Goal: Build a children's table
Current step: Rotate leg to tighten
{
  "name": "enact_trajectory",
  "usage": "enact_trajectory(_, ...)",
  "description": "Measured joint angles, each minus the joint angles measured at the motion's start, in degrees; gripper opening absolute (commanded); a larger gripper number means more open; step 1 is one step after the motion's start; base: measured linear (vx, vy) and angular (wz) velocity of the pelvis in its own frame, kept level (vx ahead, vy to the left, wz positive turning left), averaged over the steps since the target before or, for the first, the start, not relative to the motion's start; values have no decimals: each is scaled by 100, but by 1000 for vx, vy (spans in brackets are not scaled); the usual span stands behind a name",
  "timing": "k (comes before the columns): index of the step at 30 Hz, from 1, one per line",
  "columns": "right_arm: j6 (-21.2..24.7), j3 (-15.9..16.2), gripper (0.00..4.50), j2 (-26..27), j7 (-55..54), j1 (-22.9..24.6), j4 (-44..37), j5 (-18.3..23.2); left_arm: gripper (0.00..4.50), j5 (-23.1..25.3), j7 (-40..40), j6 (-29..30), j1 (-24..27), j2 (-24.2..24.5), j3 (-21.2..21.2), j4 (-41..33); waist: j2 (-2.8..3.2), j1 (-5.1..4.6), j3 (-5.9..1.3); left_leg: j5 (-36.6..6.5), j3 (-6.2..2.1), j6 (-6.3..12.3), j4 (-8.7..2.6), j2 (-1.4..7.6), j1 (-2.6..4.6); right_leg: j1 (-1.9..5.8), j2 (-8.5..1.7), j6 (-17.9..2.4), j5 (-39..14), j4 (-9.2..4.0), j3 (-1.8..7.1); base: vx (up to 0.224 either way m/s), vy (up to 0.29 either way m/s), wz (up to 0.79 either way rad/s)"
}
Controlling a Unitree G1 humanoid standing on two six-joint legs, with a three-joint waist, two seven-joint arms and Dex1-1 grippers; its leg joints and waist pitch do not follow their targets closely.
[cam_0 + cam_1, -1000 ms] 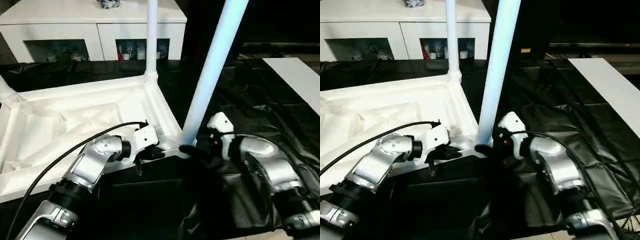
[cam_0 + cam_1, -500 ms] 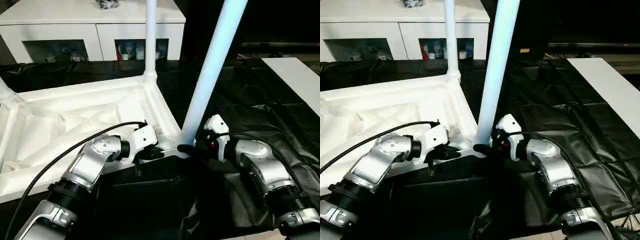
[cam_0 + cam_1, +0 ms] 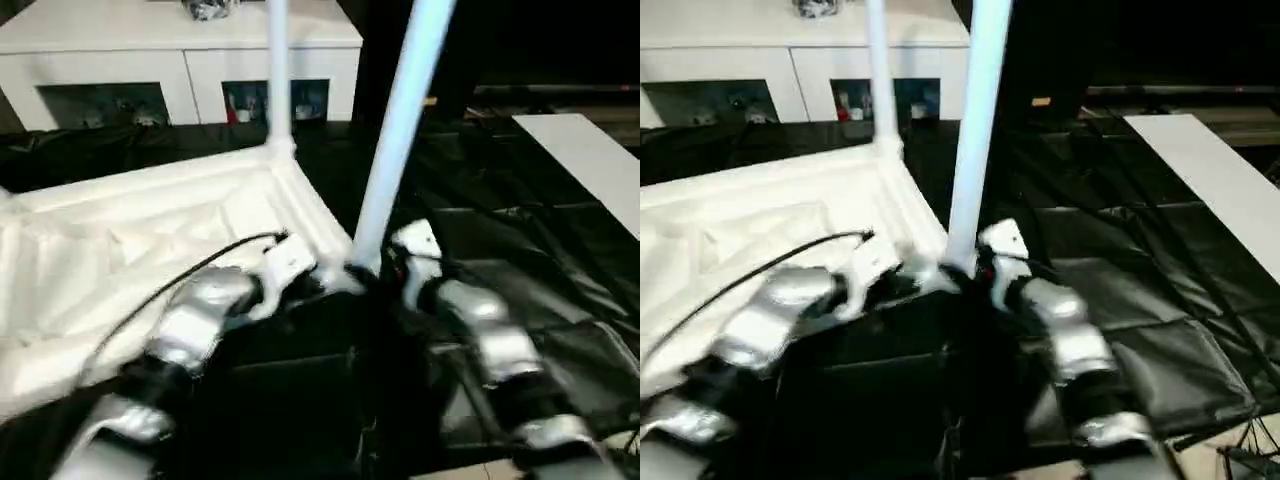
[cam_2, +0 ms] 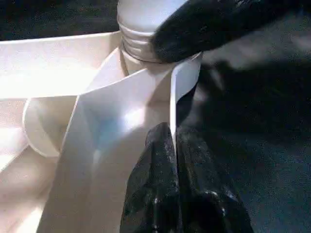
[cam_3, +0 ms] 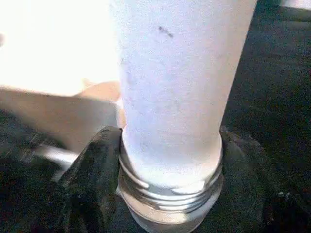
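Steady twisting suits this step: right gripper clasps the near leg at its threaded base in the tabletop corner socket, while left gripper pinches the tabletop's rim, bracing it

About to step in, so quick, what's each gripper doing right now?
Left gripper: shut on the tabletop's corner wall.
Right gripper: closed around the threaded base of the leg at the corner socket.
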Motion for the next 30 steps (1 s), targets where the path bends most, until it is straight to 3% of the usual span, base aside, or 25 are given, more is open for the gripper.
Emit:
enact_trajectory(8,92,-248,268,746,-2367,-510,591,-550,0,142,1301,247,-708,-996,62,1065,2,11,-3,0,10,0,-1,-2,-6,2,-3,2,-1,-8,8,0,0,0)
enact_trajectory(11,42,-388,268,862,-2528,-584,706,-566,0,170,1529,249,-791,-1173,59,1193,7,16,-6,-1,16,1,-1,-2,-12,4,-5,3,1,-7,9,0,0,0)
enact_trajectory(14,-55,-411,337,843,-2430,-557,698,-537,0,186,1527,244,-788,-1172,53,1163,9,38,-7,0,16,2,-6,-1,-14,0,-5,8,5,-4,4,0,0,0)
enact_trajectory(19,-134,-419,374,848,-2137,-392,434,-426,0,197,1460,110,-759,-983,28,1136,11,19,-5,0,16,2,-15,2,-15,-7,-4,9,5,-3,0,0,0,0)
enact_trajectory(25,-11,-378,386,490,-1467,-327,-232,-234,0,209,1182,-147,-634,-718,-50,1025,11,-13,-5,1,15,1,-29,5,-10,-9,-3,10,5,-3,-3,0,0,0)
enact_trajectory(28,144,-64,386,-410,-34,139,-846,-30,0,107,481,-435,-385,-257,-189,640,11,45,-5,1,15,1,-32,7,-9,-5,-3,22,-3,-6,-5,0,0,0)
enact_trajectory(30,214,136,386,-1174,1123,544,-1185,125,0,-78,-282,-656,-106,308,-242,194,8,111,-4,0,15,1,-34,14,-10,-6,-1,32,-8,-6,-10,0,0,0)
